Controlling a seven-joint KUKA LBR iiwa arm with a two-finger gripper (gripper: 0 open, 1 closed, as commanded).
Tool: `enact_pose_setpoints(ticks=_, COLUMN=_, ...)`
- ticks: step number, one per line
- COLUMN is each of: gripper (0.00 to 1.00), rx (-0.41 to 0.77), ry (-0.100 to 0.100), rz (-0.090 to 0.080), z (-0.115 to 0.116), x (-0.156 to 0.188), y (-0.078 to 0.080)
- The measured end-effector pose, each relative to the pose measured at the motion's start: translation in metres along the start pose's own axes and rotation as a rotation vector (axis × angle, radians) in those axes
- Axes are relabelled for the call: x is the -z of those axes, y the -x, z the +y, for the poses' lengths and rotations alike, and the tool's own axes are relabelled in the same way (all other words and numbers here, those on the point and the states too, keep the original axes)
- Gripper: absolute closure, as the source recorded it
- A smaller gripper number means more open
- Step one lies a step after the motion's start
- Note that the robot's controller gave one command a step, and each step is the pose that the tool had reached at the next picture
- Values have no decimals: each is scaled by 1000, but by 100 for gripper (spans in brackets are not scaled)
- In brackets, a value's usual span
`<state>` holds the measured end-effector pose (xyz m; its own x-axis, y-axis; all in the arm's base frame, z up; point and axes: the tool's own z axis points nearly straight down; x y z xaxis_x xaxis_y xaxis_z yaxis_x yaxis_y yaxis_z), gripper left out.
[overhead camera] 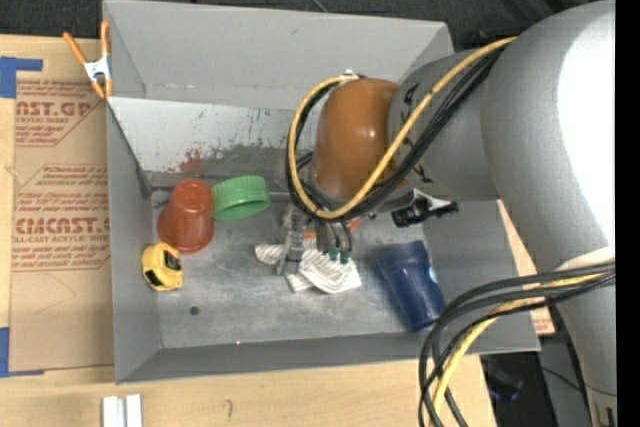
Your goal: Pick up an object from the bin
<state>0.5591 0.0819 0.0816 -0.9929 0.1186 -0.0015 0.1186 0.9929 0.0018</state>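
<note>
My gripper (317, 254) is low over the bin floor near the middle, below the orange wrist cover. Its fingers stand apart, open, one fingertip (294, 251) on the left and one on the right. A crumpled white and grey packet (330, 277) lies flat right under them, with its ends sticking out to the left and to the lower right. Nothing is lifted between the fingers. A dark blue cup (409, 283) lies on its side just right of the gripper.
A red cup (189, 214) stands upside down at the left, with a green round lid (241, 197) beside it. A small yellow tape measure (161, 267) lies near the front left corner. The arm covers the bin's right side.
</note>
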Motion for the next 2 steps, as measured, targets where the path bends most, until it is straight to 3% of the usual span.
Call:
enact_pose_setpoints(ticks=1, gripper=100, rx=0, ry=0, rz=0, z=0, x=0, y=0)
enact_pose_setpoints(ticks=2, gripper=100, rx=34, ry=0, rz=-1, z=-3, x=141, y=11)
